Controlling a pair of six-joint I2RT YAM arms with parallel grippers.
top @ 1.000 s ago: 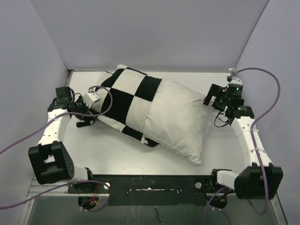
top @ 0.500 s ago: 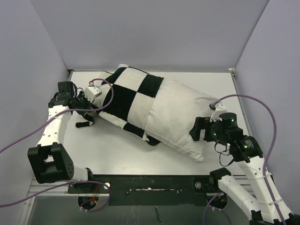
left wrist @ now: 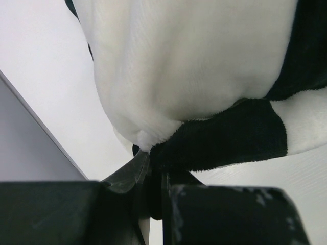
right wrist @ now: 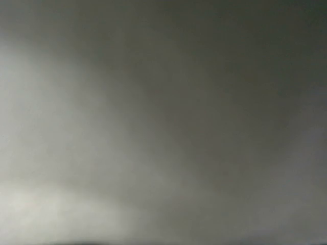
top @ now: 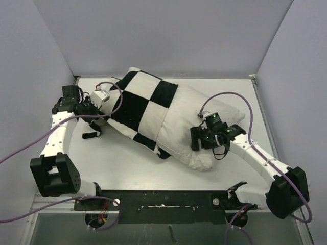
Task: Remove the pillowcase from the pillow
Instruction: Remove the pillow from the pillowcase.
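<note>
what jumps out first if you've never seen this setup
The black-and-white checkered fabric pillowcase covers the left half of a plump white rectangular pillow at the centre of the top view. The left tool is shut on the cover's left corner, while the right tool presses onto the bare white end.

Pillowcase (top: 143, 108): large black-and-white checkerboard squares; the left wrist view shows the same plush black and white.
Pillow (top: 185, 118): plain off-white, unpatterned.
Desk (top: 120, 164): white.
Left arm (top: 59, 135), right arm (top: 255, 155): white links, black joints.
Cables (top: 20, 153): purple.
Walls (top: 163, 35): pale lilac-grey.
</note>
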